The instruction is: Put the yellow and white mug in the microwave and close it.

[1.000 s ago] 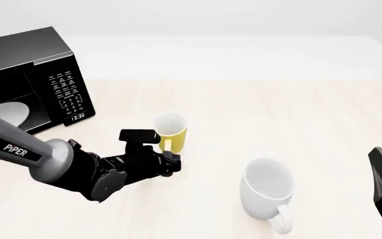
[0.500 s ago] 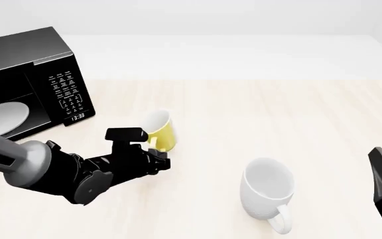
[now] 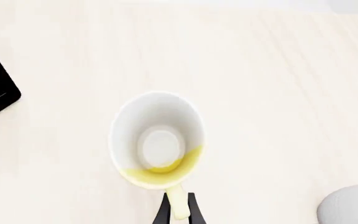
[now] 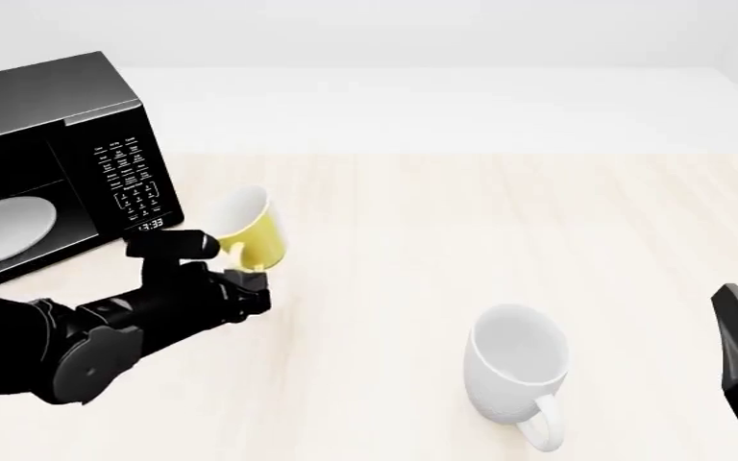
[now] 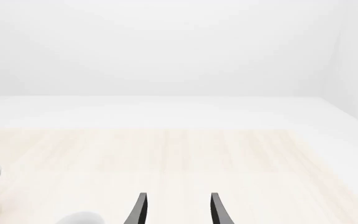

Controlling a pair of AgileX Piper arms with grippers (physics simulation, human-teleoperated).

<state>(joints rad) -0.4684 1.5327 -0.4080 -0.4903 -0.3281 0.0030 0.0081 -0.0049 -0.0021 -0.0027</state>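
The microwave (image 4: 68, 158) stands at the far left of the surface (image 4: 536, 211) with its cavity open and the white turntable plate (image 4: 4, 230) showing; its door is not in view. Just right of the keypad panel (image 4: 130, 182), the left gripper (image 4: 243, 272) pinches the handle of the yellow and white mug (image 4: 251, 230), fingers narrowed onto it, and carries the mug tilted, mouth leaning toward the microwave and apparently off the surface. The left wrist view shows the fingers (image 3: 191, 212) gripping only that thin handle. That is the weak point: a handle-only hold could let the mug swing or slip out as the arm turns toward the opening. The mug also hangs level with the panel, not the cavity, so a straight push left would likely knock it against the front frame. Further right stands the larger white mug (image 4: 517, 370), well apart. At the far right, the right gripper (image 5: 176, 207) hovers with fingers parted, holding nothing.
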